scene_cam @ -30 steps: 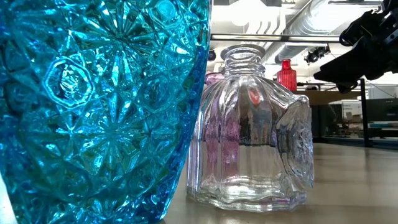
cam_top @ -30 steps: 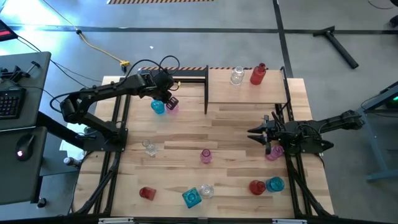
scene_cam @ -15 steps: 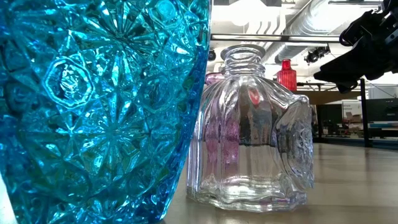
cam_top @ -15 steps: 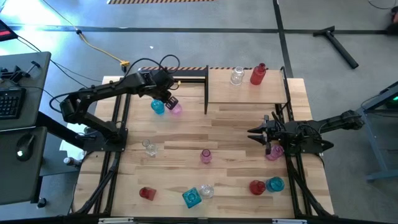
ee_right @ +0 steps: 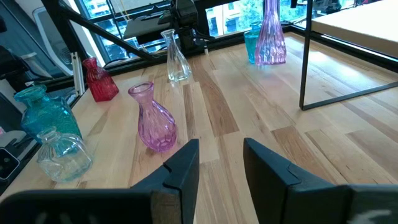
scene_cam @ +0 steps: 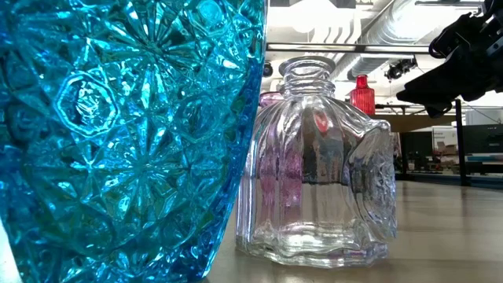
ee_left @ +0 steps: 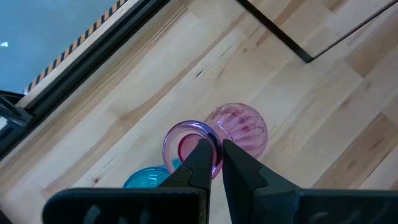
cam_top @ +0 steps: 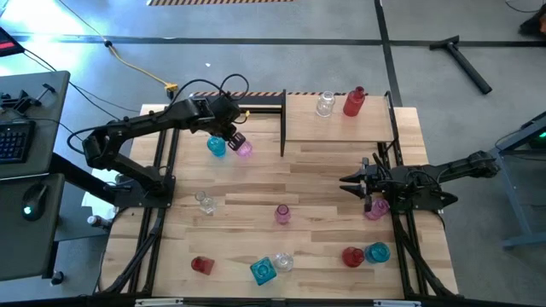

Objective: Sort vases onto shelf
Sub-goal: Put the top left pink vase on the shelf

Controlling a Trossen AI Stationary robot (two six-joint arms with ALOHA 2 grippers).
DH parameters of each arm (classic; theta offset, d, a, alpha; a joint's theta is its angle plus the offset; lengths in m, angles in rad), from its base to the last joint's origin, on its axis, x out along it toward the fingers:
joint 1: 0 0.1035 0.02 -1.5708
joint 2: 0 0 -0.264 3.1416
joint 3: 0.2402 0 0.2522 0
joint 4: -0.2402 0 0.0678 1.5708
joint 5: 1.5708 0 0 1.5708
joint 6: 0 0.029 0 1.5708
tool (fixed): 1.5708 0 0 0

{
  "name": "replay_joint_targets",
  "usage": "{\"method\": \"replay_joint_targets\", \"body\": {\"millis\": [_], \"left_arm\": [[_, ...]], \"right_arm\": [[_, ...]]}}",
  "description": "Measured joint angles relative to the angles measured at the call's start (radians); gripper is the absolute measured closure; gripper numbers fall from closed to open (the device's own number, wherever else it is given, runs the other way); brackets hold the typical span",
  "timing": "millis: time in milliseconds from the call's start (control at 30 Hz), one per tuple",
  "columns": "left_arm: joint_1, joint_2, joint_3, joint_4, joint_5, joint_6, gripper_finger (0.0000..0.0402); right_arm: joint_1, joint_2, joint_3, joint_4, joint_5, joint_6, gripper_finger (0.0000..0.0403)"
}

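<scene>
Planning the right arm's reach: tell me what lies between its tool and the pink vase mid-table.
Only bare tabletop lies between the right tool and the pink vase, per the right wrist view.

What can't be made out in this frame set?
- Low view: a teal vase and a clear vase fill the frame and hide most of the table.
- High view: the right hand covers much of a pink vase.
- Left wrist view: the left hand, pinching a pink vase's rim, hides the teal vase behind it.
</scene>
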Motion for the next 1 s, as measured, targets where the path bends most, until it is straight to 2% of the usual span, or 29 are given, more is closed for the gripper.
{"method": "replay_joint_targets", "body": {"millis": [1000], "left_arm": [[-0.060, 0.000, 0.231, -0.102, -0.122, 0.082, 0.0392]], "right_arm": [[0.000, 0.000, 0.000, 0.000, 0.000, 0.000, 0.0295]]}}
